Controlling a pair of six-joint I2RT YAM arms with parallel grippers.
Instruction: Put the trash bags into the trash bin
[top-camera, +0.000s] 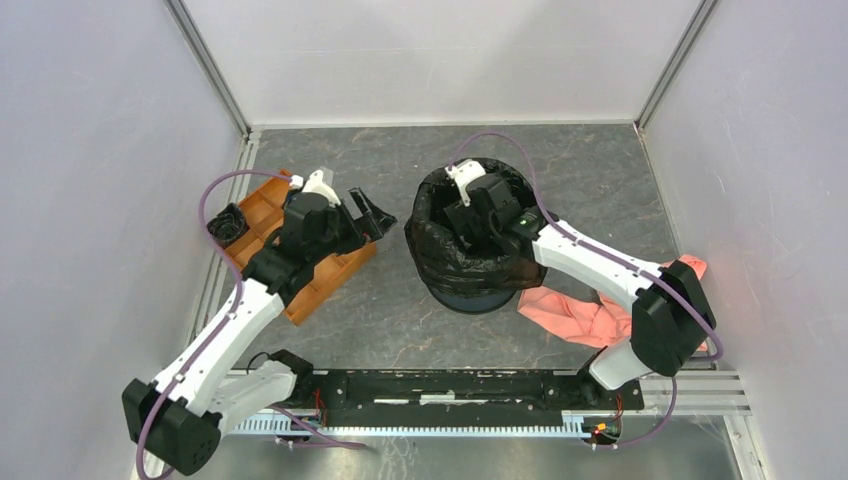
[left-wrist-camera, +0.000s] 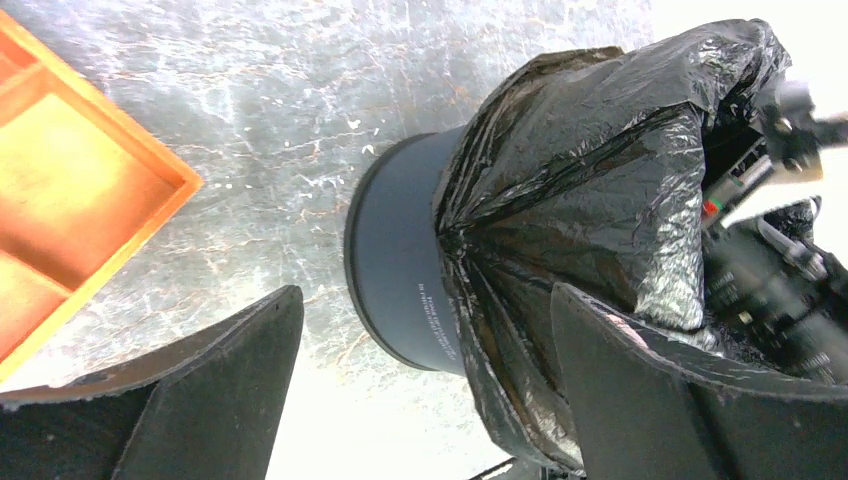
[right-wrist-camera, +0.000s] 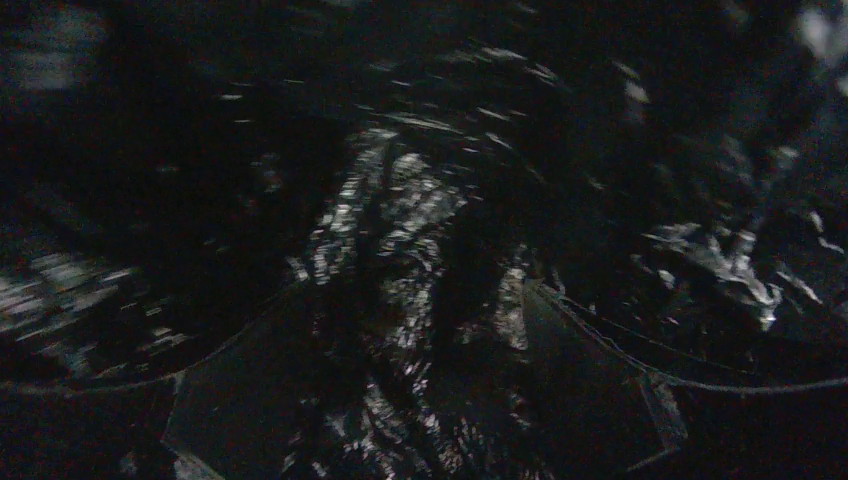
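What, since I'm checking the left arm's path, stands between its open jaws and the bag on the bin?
Nothing visible does. Only bare table lies between the jaws of the left gripper and the black bag draped over the bin.

The top view looks down from above and behind the arm bases (top-camera: 265, 385), taking in the whole bench (top-camera: 400, 310). The left wrist view faces across the bench, close to the bin (left-wrist-camera: 400, 270) and its black bag (left-wrist-camera: 580, 180), both shared with the top view. The right wrist view sits close inside the black bag's dark folds.
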